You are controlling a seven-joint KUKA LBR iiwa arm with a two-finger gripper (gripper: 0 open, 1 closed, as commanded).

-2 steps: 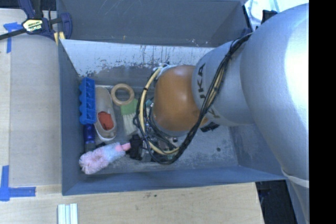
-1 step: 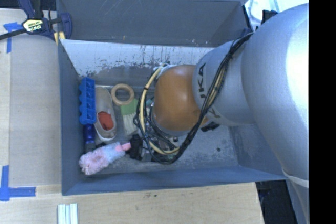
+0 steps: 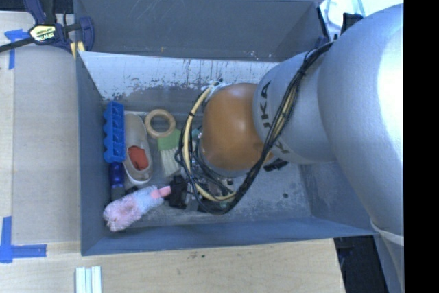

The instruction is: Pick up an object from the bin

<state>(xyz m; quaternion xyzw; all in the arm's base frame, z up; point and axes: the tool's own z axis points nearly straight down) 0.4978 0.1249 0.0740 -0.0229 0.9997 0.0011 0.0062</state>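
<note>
My gripper (image 3: 180, 193) shows as a black part low in the bin, at the front, just under the arm's wrist. It sits right beside the pink tip of a fluffy pink-and-white toy (image 3: 130, 208) that lies along the front left of the bin. Just behind it lies a pale green piece (image 3: 168, 145), with a tan tape roll (image 3: 160, 123) next to that. A white shoe-shaped thing with a red inside (image 3: 138, 158) lies to the left of the gripper.
A blue ridged plastic block (image 3: 114, 132) stands along the left wall, with a small dark blue piece (image 3: 116, 176) below it. The arm, its orange cover and cables hide the bin's middle and right part.
</note>
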